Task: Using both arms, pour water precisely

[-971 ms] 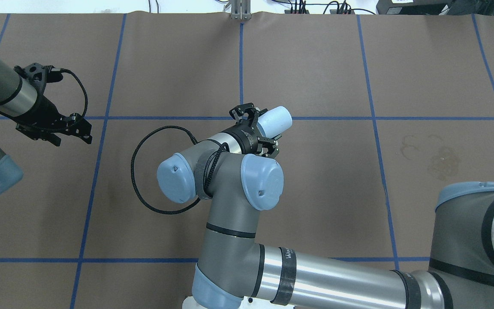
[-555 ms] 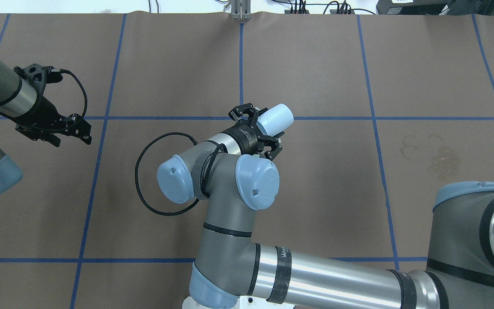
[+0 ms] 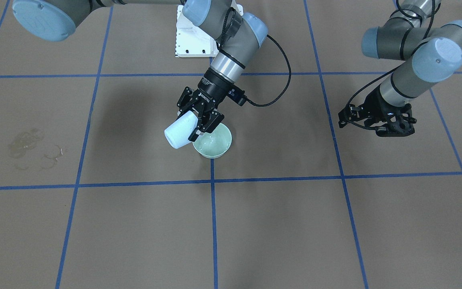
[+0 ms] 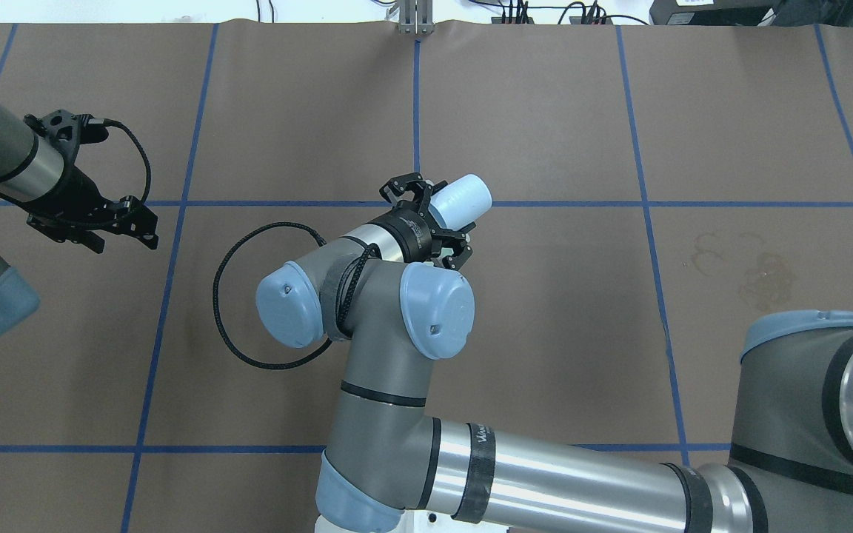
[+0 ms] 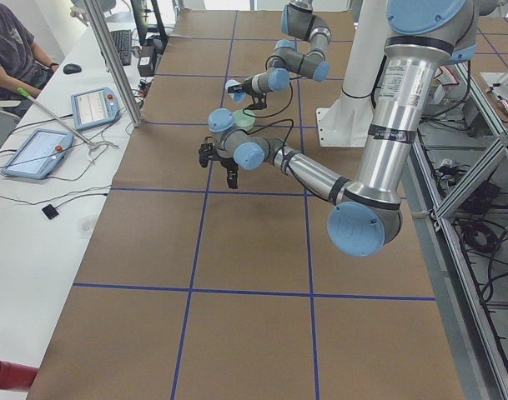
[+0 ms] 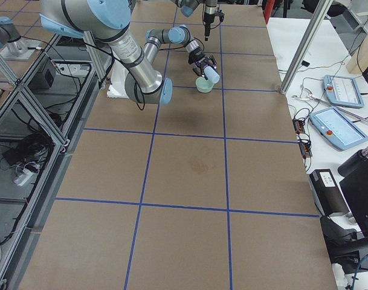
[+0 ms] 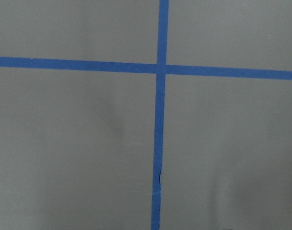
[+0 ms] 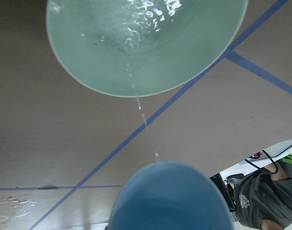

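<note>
One clear water trickle (image 8: 142, 114) — pour ending
Right claw (image 3: 195, 122) grips tilted pale-blue plastic cup (image 3: 179, 135) at 9 o'clock of pale-green ceramic bowl (image 3: 211, 153) catching it, front view; left claw (image 3: 377, 125) open. Next — level cup.

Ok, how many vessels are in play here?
2: a pale blue cup tilted in the right gripper, and a green bowl on the table just below it.
</note>
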`<state>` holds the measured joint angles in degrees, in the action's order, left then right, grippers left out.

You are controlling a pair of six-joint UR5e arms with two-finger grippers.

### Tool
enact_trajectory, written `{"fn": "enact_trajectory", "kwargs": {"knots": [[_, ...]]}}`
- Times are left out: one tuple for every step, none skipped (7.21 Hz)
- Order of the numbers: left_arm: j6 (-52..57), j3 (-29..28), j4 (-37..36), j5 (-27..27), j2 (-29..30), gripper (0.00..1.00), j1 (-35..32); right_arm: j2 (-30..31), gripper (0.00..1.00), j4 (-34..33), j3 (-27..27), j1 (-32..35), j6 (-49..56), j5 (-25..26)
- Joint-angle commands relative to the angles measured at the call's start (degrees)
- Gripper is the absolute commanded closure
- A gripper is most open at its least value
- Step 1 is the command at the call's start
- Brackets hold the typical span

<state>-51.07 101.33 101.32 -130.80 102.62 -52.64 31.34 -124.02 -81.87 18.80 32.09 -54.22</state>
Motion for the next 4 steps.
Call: {"fn": "enact_trajectory", "kwargs": {"knots": [[-0.09,0.45,-0.07,-0.07,0.12,0.13,-0.01,0.56,1.0,3.25,-1.7,1.92,-15.74,-4.36],[-0.09,0.62,-0.16,-0.07,0.12,0.13,-0.09,3.7,1.0,4.65,-7.28,5.68,-23.31,-13.1],[-0.09,0.8,-0.16,0.02,0.21,0.13,-0.09,10.69,1.0,7.1,-16.3,8.68,-31.66,-19.72],[-0.17,0.98,-0.16,0.11,0.21,0.13,-0.18,20.07,1.0,11.65,-25.44,12.1,-40.01,-25.27]]}}
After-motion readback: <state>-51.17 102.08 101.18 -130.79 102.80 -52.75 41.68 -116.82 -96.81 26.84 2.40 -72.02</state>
